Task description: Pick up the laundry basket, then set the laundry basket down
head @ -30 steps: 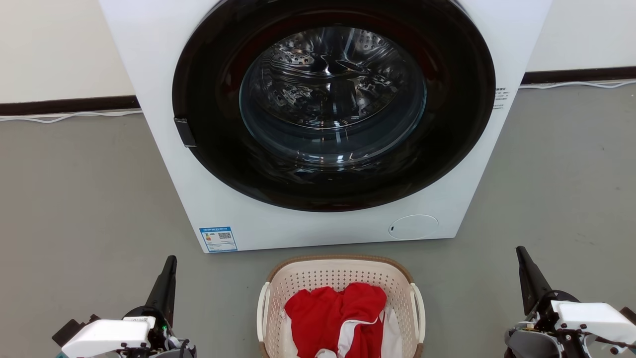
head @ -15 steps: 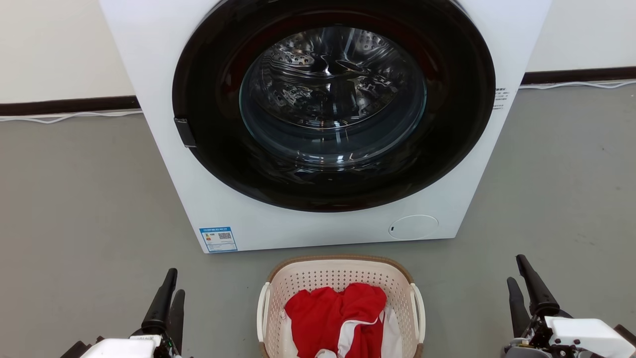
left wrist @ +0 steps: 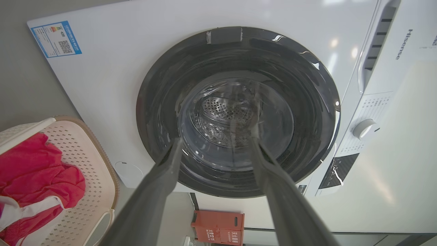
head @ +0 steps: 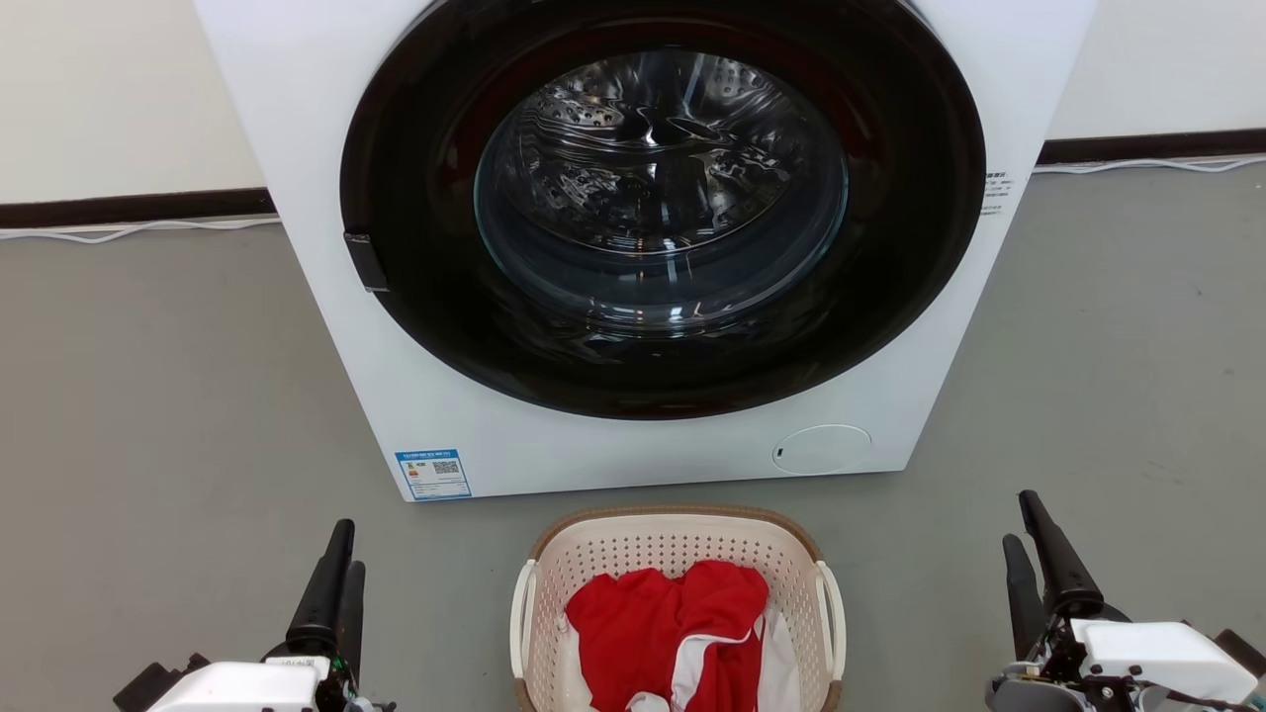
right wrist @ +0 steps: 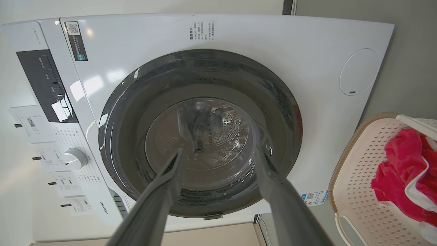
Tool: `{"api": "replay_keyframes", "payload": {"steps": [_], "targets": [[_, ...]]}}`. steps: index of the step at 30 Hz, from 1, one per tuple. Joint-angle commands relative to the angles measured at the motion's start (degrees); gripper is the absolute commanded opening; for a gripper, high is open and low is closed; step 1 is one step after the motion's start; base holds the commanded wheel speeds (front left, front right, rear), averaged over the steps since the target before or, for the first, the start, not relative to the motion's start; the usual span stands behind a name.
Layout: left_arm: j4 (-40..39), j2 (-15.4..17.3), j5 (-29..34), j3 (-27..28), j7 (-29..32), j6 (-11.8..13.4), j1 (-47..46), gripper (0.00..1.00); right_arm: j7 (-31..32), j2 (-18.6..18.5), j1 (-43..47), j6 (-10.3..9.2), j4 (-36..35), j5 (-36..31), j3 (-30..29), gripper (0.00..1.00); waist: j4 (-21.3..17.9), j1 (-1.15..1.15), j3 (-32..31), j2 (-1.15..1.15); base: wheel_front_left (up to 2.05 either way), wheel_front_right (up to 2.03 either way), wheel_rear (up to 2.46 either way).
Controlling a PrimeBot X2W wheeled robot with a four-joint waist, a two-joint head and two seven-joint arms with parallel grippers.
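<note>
The laundry basket (head: 678,514), cream perforated plastic with a brown rim and white side handles, stands on the floor at the bottom centre of the head view, just in front of the washer. Red and white clothes (head: 673,623) lie in it. My left gripper (head: 346,549) hovers open to the basket's left, well apart from it. My right gripper (head: 1019,519) is open too, off to the basket's right. Both point toward the washer with nothing between the fingers. The left wrist view has the basket (left wrist: 92,171) at lower left, beside the left gripper (left wrist: 215,138). The right wrist view has the basket (right wrist: 358,164) at right, beside the right gripper (right wrist: 218,150).
A white front-loading washer (head: 326,148) with a shut, dark-ringed glass door (head: 663,198) stands right behind the basket. Grey floor (head: 148,396) stretches to both sides. White cables run along the dark skirting at the wall. A small red box (left wrist: 218,227) sits low beside the washer.
Both grippers have gone from shut to open, each now showing two separate fingers. The arms shifted slightly. The basket has not moved.
</note>
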Motion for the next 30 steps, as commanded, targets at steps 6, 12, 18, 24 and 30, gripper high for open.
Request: {"api": "replay_keyframes", "payload": {"steps": [6,12,18,24,30], "targets": [[-3.04,0.55,3.49,-0.24,-1.42,-0.09,-2.75,1.00,-1.66,-0.98,-2.27,0.11,-3.36,-2.73,1.34,1.00,-0.09,-0.01,0.06,0.00,0.00,0.00,0.00],[-3.88,0.76,6.67,-0.75,-2.26,-0.11,-2.86,1.00,-2.50,-1.27,-2.41,0.13,-4.22,-5.23,2.14,1.00,-0.17,-0.01,0.06,0.00,0.00,0.00,0.00],[-4.78,1.00,11.47,-1.16,-3.27,-0.13,-2.95,1.00,-3.51,-1.69,-2.47,0.15,-5.00,-9.73,2.90,1.00,-0.30,-0.01,0.04,0.00,0.00,0.00,0.00],[-5.36,1.20,17.46,-1.35,-4.27,-0.15,-3.03,1.00,-4.52,-2.37,-2.69,0.17,-5.51,-15.19,4.01,1.00,-0.43,-0.01,0.07,0.00,0.00,0.00,0.00],[-5.85,1.72,24.46,-1.77,-5.28,-0.17,-3.06,1.00,-5.53,-2.60,-2.75,0.19,-6.27,-20.57,4.34,1.00,-0.53,-0.01,0.21,0.00,0.00,0.00,0.00]]}}
